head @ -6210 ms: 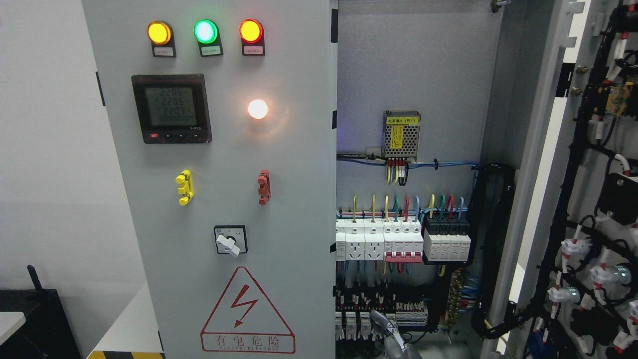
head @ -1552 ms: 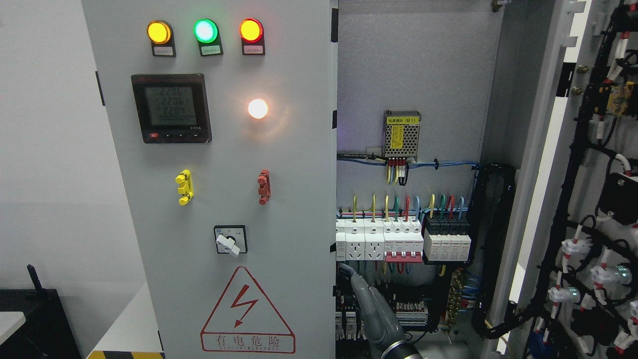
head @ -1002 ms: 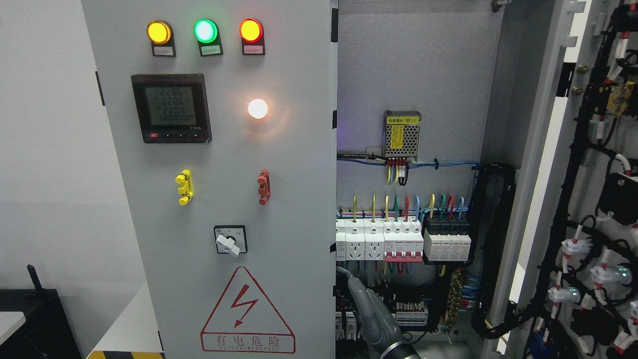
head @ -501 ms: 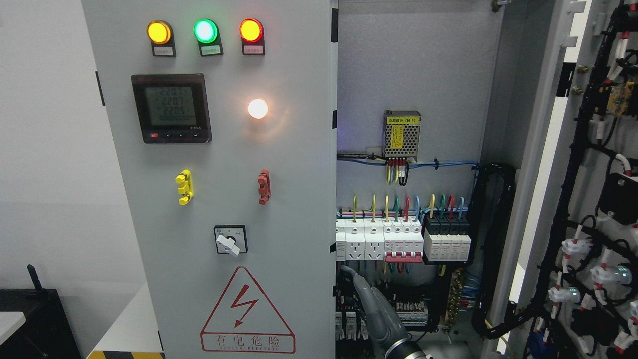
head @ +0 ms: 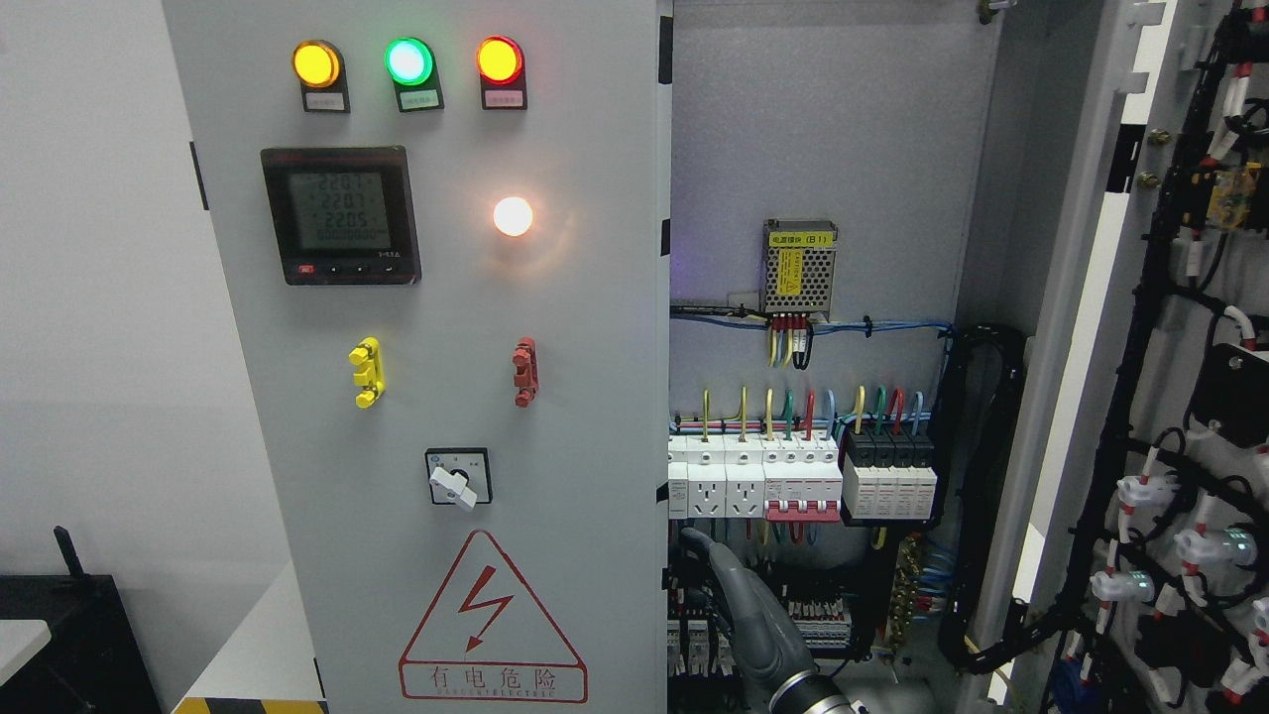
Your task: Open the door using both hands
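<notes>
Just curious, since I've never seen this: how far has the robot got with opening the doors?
The right door already stands open, wiring showing. The right hand reaches up at the inner edge of the left door. That door, still shut, is left to open.

The left door (head: 446, 397) of the grey cabinet is closed, or nearly so, its face square to the camera. It carries three lit lamps (amber, green, red) along the top, a digital meter, a glowing white lamp, a yellow and a red handle, a rotary switch and a red high-voltage warning triangle. The right door (head: 1180, 397) stands swung wide open, its wired inner face showing.
</notes>
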Motion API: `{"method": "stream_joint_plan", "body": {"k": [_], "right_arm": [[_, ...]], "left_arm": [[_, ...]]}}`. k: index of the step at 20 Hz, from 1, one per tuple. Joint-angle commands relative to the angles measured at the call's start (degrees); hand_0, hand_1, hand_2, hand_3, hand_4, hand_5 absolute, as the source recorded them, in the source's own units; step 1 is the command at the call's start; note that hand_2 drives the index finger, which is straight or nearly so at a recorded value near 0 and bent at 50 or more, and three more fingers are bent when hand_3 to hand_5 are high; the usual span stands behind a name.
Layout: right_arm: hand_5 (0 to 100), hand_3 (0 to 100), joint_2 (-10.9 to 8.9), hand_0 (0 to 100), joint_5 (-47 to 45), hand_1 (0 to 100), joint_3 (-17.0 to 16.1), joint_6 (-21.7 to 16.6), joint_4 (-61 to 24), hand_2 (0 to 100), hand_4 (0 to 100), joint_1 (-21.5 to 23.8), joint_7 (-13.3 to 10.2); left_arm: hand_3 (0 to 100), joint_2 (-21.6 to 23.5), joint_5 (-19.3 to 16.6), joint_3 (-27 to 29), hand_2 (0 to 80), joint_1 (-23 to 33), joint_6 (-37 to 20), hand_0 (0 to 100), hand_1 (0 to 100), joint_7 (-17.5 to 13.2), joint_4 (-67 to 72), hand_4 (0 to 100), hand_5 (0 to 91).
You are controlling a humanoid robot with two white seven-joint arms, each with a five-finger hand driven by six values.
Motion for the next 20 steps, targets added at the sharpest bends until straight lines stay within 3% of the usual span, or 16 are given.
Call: {"method": "stream_joint_plan", "body": {"k": [1,12,15,20], "right_arm": [[0,0,1.34,23,-0.3,0,0.1,0.0,0.7,0,0,-0.3,0.9],[0,0,1.34,23,-0.3,0,0.1,0.0,1.7,0,0,-1.2,1.5],[0,0,1.34,23,-0.4,0,0.1,0.0,1.6,0,0,-1.2,3.2],[0,0,1.34,23,-0.4,0,0.0,0.0,1.6,0,0,-1.2,3.6]], "left_arm": [[0,0.0,0.0,0.0,0.0,0.0,0.0,0,0,0.0,0.0,3,0.0],[0,0.0,0.0,0.0,0.0,0.0,0.0,0,0,0.0,0.0,3,0.0],[0,0.0,0.0,0.0,0.0,0.0,0.0,0,0,0.0,0.0,3,0.0],[0,0.0,0.0,0.0,0.0,0.0,0.0,0,0,0.0,0.0,3,0.0]]}}
